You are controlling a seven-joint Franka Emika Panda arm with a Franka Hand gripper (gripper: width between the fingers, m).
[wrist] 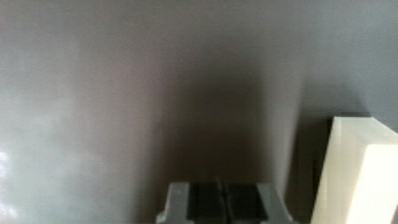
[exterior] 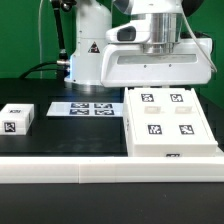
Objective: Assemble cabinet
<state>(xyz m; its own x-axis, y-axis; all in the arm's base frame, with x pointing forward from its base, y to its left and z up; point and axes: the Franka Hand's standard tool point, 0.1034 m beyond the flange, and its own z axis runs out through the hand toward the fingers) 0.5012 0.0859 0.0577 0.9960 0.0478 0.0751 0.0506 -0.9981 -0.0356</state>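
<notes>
The cabinet (exterior: 170,122) is the large white box at the exterior view's right, with four tags on its upper face. Its white edge also shows in the wrist view (wrist: 361,170). My gripper (wrist: 222,203) is shut and empty, its two grey fingers pressed together over bare dark table, beside the cabinet and not touching it. In the exterior view the arm's white hand (exterior: 155,62) hangs just behind the cabinet's far edge, and the fingertips are hidden there.
A small white tagged block (exterior: 18,118) lies at the exterior view's left. The marker board (exterior: 92,108) lies flat in front of the robot base (exterior: 92,50). A white ledge (exterior: 100,172) runs along the front edge.
</notes>
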